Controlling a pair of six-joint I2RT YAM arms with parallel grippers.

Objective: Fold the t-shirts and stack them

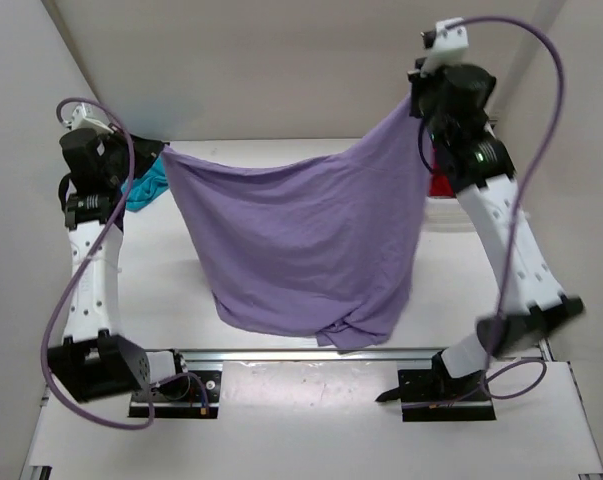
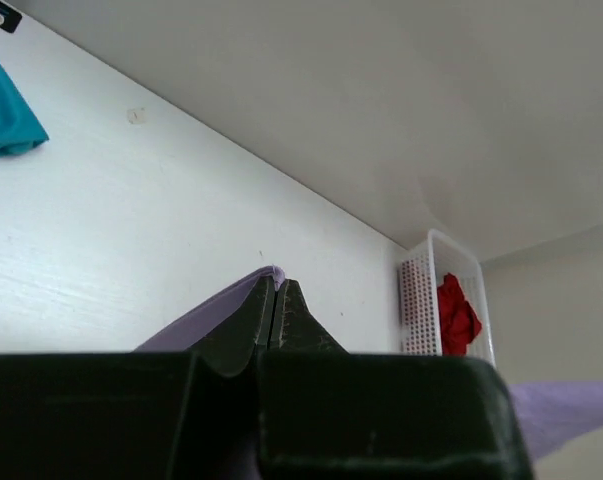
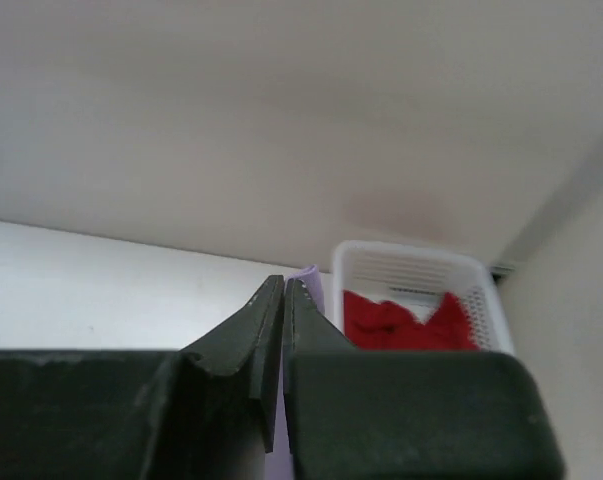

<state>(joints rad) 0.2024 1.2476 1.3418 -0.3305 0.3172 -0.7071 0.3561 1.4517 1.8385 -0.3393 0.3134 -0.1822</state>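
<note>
The lavender t-shirt (image 1: 301,240) hangs spread in the air between both arms, its lower edge bunched near the table's front. My left gripper (image 1: 164,150) is shut on its left top corner, and purple cloth (image 2: 211,310) shows beside the closed tips (image 2: 279,285). My right gripper (image 1: 413,100), raised higher, is shut on the right top corner; a sliver of lavender (image 3: 309,282) shows at its tips (image 3: 284,284). The teal t-shirt (image 1: 146,188) lies on the table behind the left arm (image 2: 1,110). The red t-shirt (image 3: 401,322) sits in the basket.
A white mesh basket (image 2: 418,290) (image 1: 443,212) stands at the back right of the table, by the right arm. Pale walls close in the table at the back and on both sides. The arm bases sit on a rail (image 1: 301,355) at the near edge.
</note>
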